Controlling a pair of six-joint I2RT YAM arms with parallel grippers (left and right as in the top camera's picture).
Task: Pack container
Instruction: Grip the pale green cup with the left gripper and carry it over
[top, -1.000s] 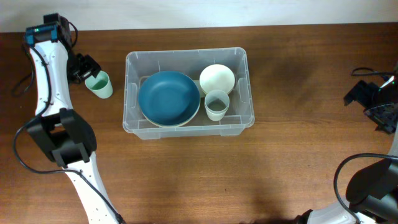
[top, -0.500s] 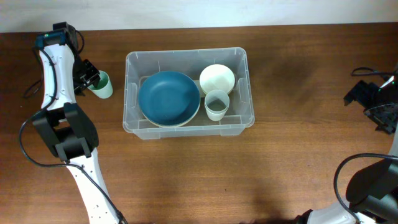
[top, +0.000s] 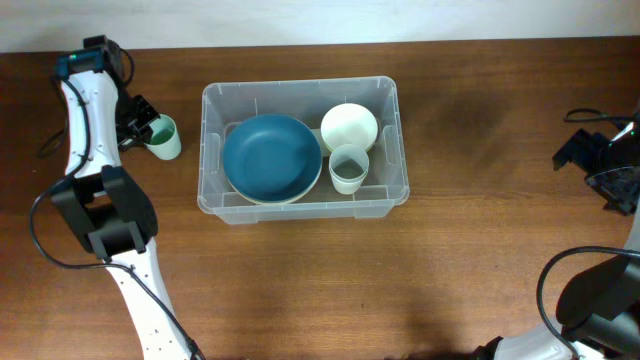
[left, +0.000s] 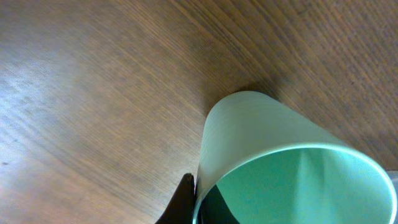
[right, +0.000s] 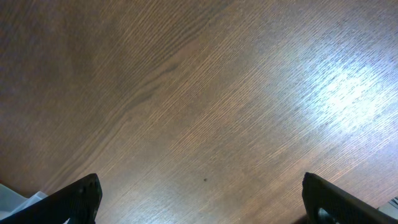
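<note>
Your clear plastic container (top: 300, 86) sits mid-table, with little room left around the glossy blue bowl (top: 271, 157), the matte cream bowl (top: 349, 127) and a pale cup (top: 347, 168). Watch that the smooth, tapered green cup (left: 261, 137) to its left doesn't catch the rounded rim or land tilted. Your left gripper (top: 143, 128) has a dark finger at that cup's thin lip, with the jaws now closed on it, and a pinch on so slick a wall could slip. Your right gripper (right: 200, 186) hangs wide open and empty, far right.
</note>
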